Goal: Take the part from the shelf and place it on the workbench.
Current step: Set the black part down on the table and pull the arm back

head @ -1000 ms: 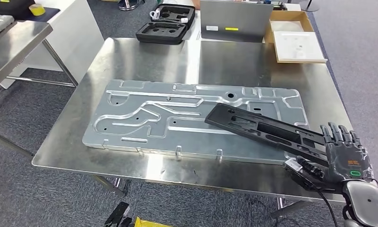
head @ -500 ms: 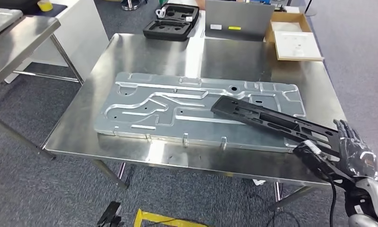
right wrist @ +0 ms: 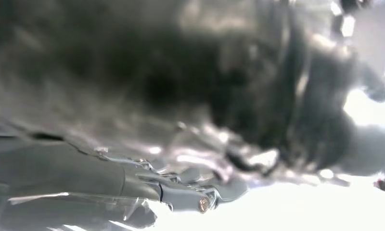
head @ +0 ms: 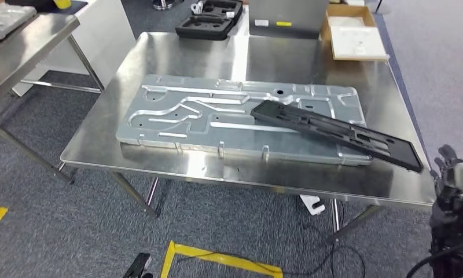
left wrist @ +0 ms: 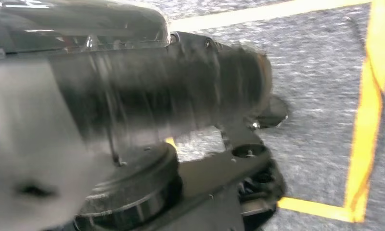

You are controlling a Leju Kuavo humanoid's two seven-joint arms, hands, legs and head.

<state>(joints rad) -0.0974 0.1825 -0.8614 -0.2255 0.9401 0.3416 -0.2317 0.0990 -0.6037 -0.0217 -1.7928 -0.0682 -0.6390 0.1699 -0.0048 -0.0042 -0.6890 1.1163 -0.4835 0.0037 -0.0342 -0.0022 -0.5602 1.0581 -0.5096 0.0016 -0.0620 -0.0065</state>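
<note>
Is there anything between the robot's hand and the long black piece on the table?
Nothing visible stands between them. The right hand hangs just off the workbench's near right corner, apart from the black part, which lies slanted across the big silver panel.

You're looking at a workbench [head: 177, 58] of brushed steel, glossy with glare. On it lies a stamped plate [head: 177, 107] of duller grey metal, ribbed, and a black part [head: 333, 128] — matt plastic by the look. The floor [head: 55, 220] is rough grey carpet.
</note>
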